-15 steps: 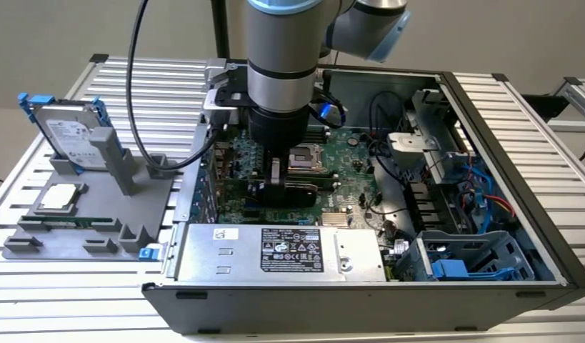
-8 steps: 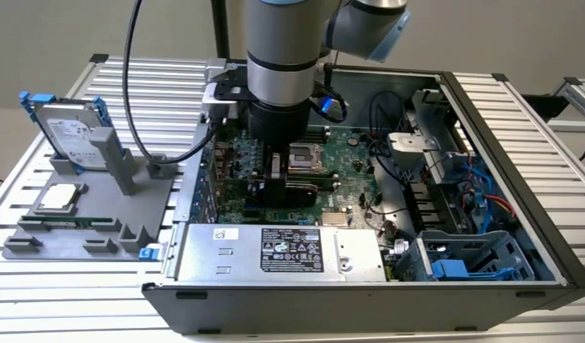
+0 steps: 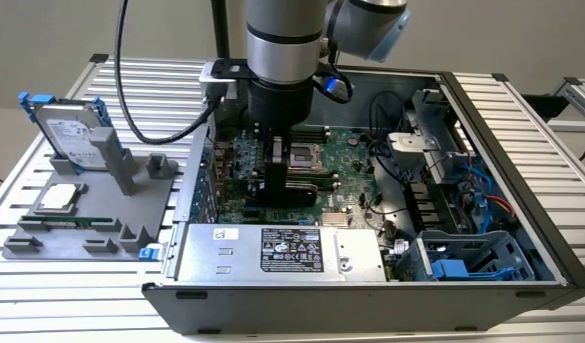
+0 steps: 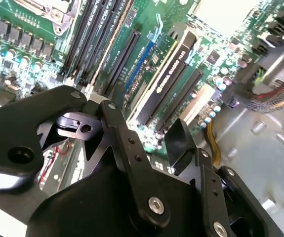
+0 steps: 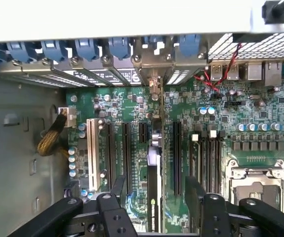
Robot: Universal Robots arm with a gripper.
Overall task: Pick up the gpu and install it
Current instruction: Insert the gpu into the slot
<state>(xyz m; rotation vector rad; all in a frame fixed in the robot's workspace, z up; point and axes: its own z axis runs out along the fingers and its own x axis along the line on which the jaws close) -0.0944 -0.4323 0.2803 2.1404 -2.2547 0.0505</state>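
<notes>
The gpu [image 5: 154, 168] stands on edge in a black motherboard slot, its silver end bracket [image 5: 154, 81] against the case's rear openings. In the second wrist view the gpu [image 4: 174, 74] is a long black card lying along the slot. In the exterior view the gpu [image 3: 302, 191] is a dark strip under the arm, inside the open computer case [image 3: 483, 107]. My gripper [image 5: 155, 190] hangs just above the card. Its black fingers [image 5: 194, 190] are spread to either side with green board showing between them and the card. The gripper [image 4: 142, 121] [image 3: 284, 175] is open and holds nothing.
A grey fixture tray [image 3: 130, 214] on the exterior view's left carries a silver hard drive with blue rails [image 3: 73, 136], a processor chip [image 3: 61, 199] and a thin RAM stick [image 3: 68, 221]. Inside the case are the power supply [image 3: 273, 250], a blue drive cage [image 3: 463, 268], the processor socket [image 5: 255, 180] and cables [image 3: 483, 186].
</notes>
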